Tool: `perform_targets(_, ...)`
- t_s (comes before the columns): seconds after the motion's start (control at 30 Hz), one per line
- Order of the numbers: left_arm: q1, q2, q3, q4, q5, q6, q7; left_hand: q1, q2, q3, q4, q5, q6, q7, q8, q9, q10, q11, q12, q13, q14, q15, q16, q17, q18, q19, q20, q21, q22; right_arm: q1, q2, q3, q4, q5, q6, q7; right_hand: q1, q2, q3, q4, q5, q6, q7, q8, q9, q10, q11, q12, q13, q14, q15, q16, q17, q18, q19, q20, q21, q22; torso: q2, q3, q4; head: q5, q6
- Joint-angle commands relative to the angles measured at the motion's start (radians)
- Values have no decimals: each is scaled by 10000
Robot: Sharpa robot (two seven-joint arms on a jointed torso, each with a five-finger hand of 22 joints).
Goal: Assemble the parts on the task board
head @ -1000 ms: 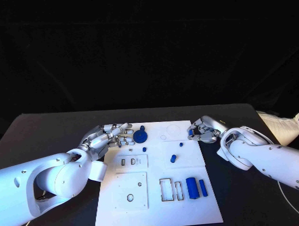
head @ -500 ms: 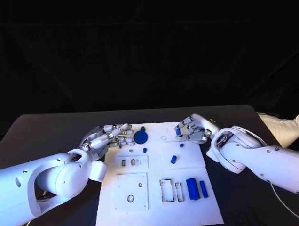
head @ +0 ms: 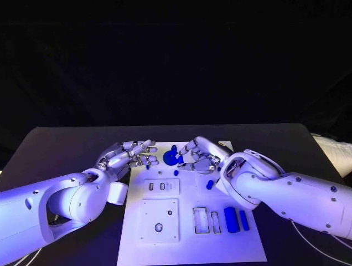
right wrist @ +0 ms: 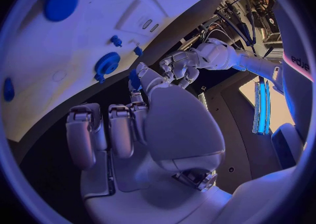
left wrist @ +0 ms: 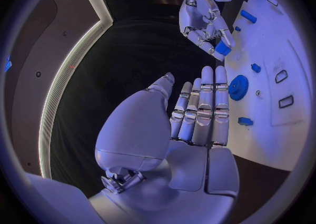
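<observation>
Both hands flank the blue gear (head: 171, 157): right hand (head: 201, 157) pinches a small blue part (left wrist: 223, 49); left hand (head: 130, 155) holds nothing, fingers straight.

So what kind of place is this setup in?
Probably a robotics lab or test bench: a black table with dark surroundings, a white task board with cut-out slots and small blue parts, and cabling and lit panels in the right wrist view.
</observation>
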Motion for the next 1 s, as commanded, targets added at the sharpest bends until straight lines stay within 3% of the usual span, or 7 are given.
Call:
perform_targets(0.03, 7, -22, 7, 8, 227, 191, 141, 127, 9, 14, -68, -40, 24, 30, -40, -3, -5, 53, -37, -12, 10, 46, -69, 16, 97, -14, -3, 35, 12, -125, 305, -53, -87, -1061, 378, -997, 71, 174, 45, -19, 58, 309, -265, 105, 249, 394, -54, -57, 1563, 829, -74, -19, 1603, -105, 676, -82, 18, 2209, -6, -96, 57, -25, -98)
perform_targets(0.23, 11, -48, 8, -15, 258, 187, 171, 127, 9, 14, -68, -40, 24, 30, -40, -3, -5, 53, -37, -12, 10, 46, -69, 16, 97, -14, -3, 35, 12, -379, 657, -119, -169, -1608, 507, -1279, 39, 152, 49, -44, 118, 296, -257, 93, 258, 388, -48, -75, 1555, 823, -70, -32, 1579, -103, 669, -82, 13, 2200, -8, -151, 114, 17, -172)
perform_targets(0.3, 13, -65, 9, -41, 263, 190, 180, 127, 9, 14, -68, -40, 24, 30, -40, -3, -5, 53, -37, -12, 10, 46, -69, 16, 97, -14, -3, 35, 12, -460, 752, -132, -188, -1757, 610, -1360, 2, 132, 42, -49, 127, 281, -248, 80, 262, 380, -41, -98, 1543, 821, -65, -38, 1567, -101, 663, -81, 10, 2193, 2, -127, 98, 72, -204)
perform_targets(0.57, 25, -107, 11, -240, 269, 174, 210, 128, 7, 17, -73, -40, 25, 29, -42, -3, -3, 53, -40, -12, 11, 46, -72, 21, 96, -16, -3, 38, 13, -591, 949, -221, -306, -1932, 933, -1474, -92, 100, 23, -44, 89, 253, -233, 54, 271, 365, -27, -136, 1523, 812, -55, -59, 1528, -90, 627, -75, -12, 2149, 17, -124, 85, 269, -264)
perform_targets(1.0, 29, -97, 13, -368, 269, 233, 174, 135, 5, 22, -81, -39, 28, 27, -44, -2, 0, 51, -42, -12, 10, 45, -76, 25, 97, -18, -4, 40, 14, -632, 878, -299, -309, -1980, 1459, -1655, -231, 72, -5, -13, 54, 241, -226, 31, 285, 363, -18, -145, 1521, 811, -45, -64, 1522, -89, 624, -66, -14, 2147, 8, -123, 88, 284, -369)
